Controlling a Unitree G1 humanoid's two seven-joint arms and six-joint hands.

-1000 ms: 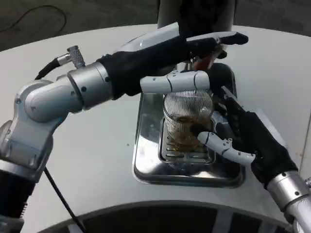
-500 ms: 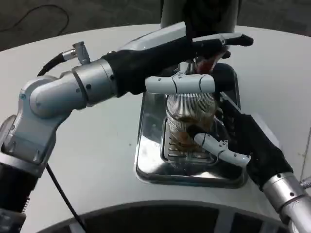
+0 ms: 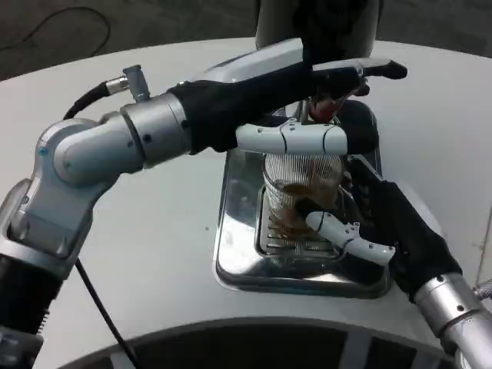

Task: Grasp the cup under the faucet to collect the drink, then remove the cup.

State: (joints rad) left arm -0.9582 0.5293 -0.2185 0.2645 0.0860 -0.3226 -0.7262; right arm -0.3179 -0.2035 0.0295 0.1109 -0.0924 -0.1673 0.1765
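Observation:
A ribbed clear cup [image 3: 301, 192] with brown drink in its lower part stands on the grate of the steel drip tray [image 3: 234, 254], under the faucet [image 3: 307, 115]. My right hand [image 3: 384, 227] grips the cup from the right, its white thumb across the cup's front and its fingers hidden behind. My left hand [image 3: 307, 92] reaches across above the cup. Its straight fingers lie over the red tap handle [image 3: 327, 106], and its white thumb stretches out just above the cup's rim. The spout's outlet is hidden by that thumb.
The dispenser's dark body [image 3: 315, 19] rises behind the tray at the table's far edge. My left forearm [image 3: 115, 146] crosses the table at the left, trailing a black cable [image 3: 92, 307]. White tabletop [image 3: 154, 246] lies left of the tray.
The picture has shifted slightly to the right. My left hand has edged right and settled lower over the cup's rim. My right hand keeps its hold, and the cup stays on the grate.

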